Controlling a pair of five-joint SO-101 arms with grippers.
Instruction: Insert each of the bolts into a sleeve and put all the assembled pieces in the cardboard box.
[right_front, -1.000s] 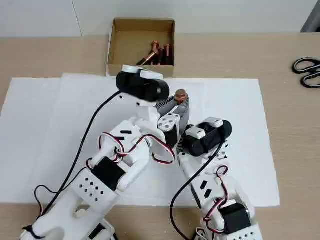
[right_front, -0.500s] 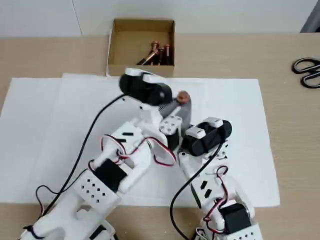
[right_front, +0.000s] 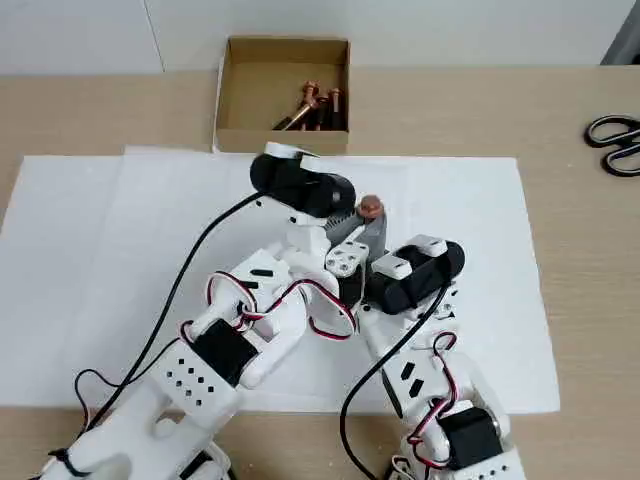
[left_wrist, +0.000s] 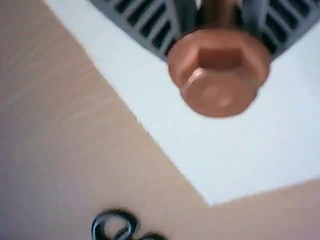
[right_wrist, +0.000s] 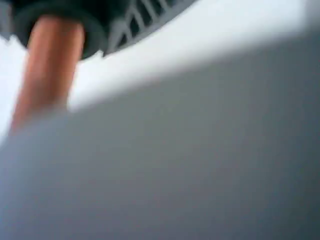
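Roughly, room first: white paper (right_front: 100, 250) runs wide to the left of the left gripper (left_wrist: 220, 11), bare table (right_front: 560, 110) past its edges. The cardboard box (right_front: 225, 100) sits ahead of that gripper, just over the paper's far edge, with copper pieces (right_front: 312, 105) inside. Scissors (right_front: 612, 142) lie well apart on the right arm's side, off the paper. The right gripper (right_front: 376, 246) crowds in just beside and below; its state cannot be told. The left gripper is clamped on the bolt (right_front: 370, 207), ribbed fingers (left_wrist: 145, 17) on either side of the shaft just behind the head. The shaft's lower end is hidden.
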